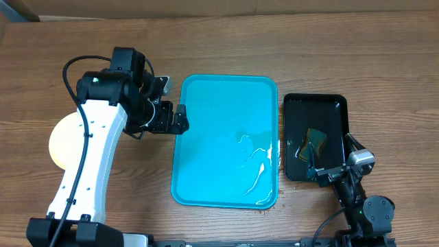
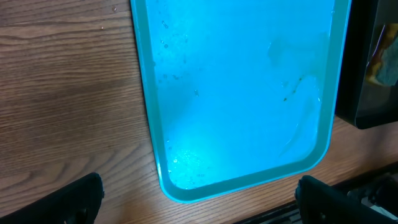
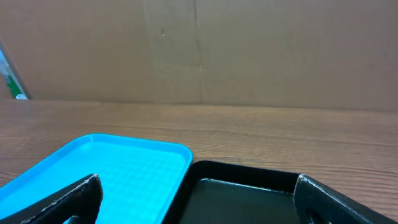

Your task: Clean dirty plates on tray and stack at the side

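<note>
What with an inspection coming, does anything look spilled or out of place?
Yes. A shiny wet streak lies on the floor of the turquoise tray, near its right edge, beside the black tray. It looks like leftover liquid. Nothing else stands out.

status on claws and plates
Left claw open at left rim of turquoise plastic tray. Right claw open over black tray. No plates on turquoise tray; pale yellow round plate left of it.
</note>
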